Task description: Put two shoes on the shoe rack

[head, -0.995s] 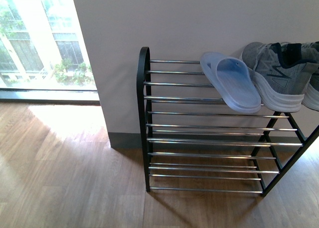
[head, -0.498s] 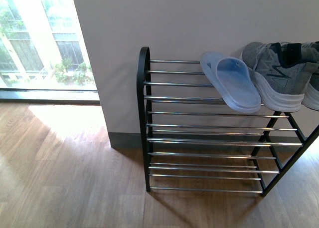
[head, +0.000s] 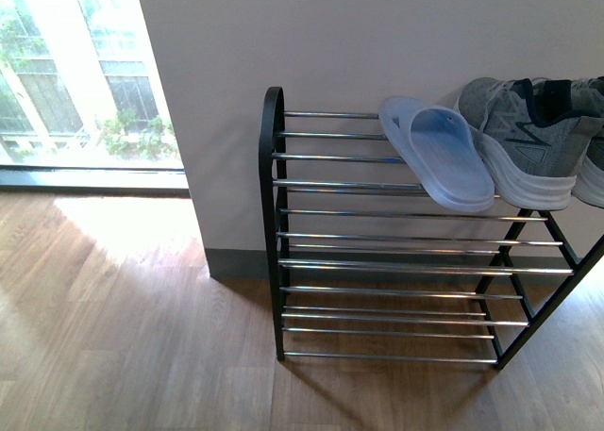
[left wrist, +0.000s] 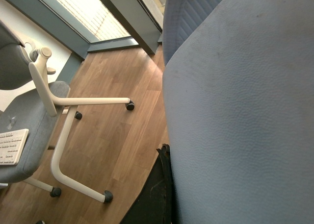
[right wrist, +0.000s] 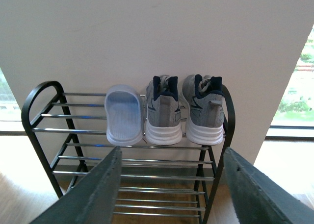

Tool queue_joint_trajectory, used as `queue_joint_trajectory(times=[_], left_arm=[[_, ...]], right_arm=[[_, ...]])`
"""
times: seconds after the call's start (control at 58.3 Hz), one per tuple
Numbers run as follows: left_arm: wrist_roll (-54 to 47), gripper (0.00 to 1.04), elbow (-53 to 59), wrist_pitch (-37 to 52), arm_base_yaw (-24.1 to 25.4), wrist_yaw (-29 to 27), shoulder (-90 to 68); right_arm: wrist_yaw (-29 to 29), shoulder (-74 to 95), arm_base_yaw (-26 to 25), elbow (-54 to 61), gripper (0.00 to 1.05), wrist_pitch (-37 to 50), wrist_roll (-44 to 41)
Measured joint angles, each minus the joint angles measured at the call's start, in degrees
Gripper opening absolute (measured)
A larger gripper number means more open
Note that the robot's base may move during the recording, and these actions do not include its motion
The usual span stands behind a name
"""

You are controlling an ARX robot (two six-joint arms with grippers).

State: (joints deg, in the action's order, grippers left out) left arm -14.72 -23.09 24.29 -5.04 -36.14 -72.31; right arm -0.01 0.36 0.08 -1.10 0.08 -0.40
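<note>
Nothing much has moved since a second ago: the front view holds the same rack and shoes, with only a slight nudge of the framing. Right hand [right wrist: 169, 185] is spread wide and empty, its two dark fingers [right wrist: 93, 194] framing the scene from the near side, well short of the shoe rack [right wrist: 41, 117]. Beyond them, on the rack's top tier, sit the two grey sneakers: the left sneaker [right wrist: 163, 111] and the right sneaker [right wrist: 204, 109], side by side, heels and white soles toward the camera, toes toward the wall [right wrist: 147, 33]. Just left of them on the same tier lies a pale blue slide sandal [right wrist: 124, 115], close beside the left sneaker. From the front view, the sandal [head: 436, 155] overhangs the near chrome bars, one sneaker [head: 528, 143] sits beside it at the right edge, and the rack [head: 272, 223] stands on the wooden floor [head: 113, 337] against the wall. Lower tiers carry no shoes. Left hand: shut; its wrist view is filled by a blue-grey padded surface [left wrist: 240, 116], with an office chair [left wrist: 29, 121] on the floor farther off.
</note>
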Motion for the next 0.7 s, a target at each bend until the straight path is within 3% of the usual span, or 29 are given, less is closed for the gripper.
queue_joint_trajectory(times=[0.051,0.189,0.309,0.446,0.549,0.704], left_arm=[[0.0,0.02,0.0,0.0,0.0,0.0,0.0],[0.02,0.02,0.0,0.0,0.35,-0.37,0.0],[0.07,0.02,0.02,0.09,0.31,0.02,-0.02],[12.61,0.02,-2.29,5.4,-1.22,12.44,-1.51],[21.03,0.02,-13.99,-0.02,-5.44,19.5,-8.28],[20.92,0.02,-38.32,-11.32,-9.29,21.97,-27.78]], right_arm=[[-0.04,-0.04,0.0,0.0,0.77,0.0,0.0],[-0.2,-0.07,-0.02,-0.02,0.97,-0.02,0.02],[-0.17,-0.09,-0.02,-0.02,0.95,-0.09,0.09],[0.22,-0.09,0.0,-0.02,0.96,-0.09,0.11],[0.22,-0.15,0.0,-0.02,0.96,-0.11,0.2],[0.17,-0.13,0.0,0.0,0.96,-0.13,0.2]])
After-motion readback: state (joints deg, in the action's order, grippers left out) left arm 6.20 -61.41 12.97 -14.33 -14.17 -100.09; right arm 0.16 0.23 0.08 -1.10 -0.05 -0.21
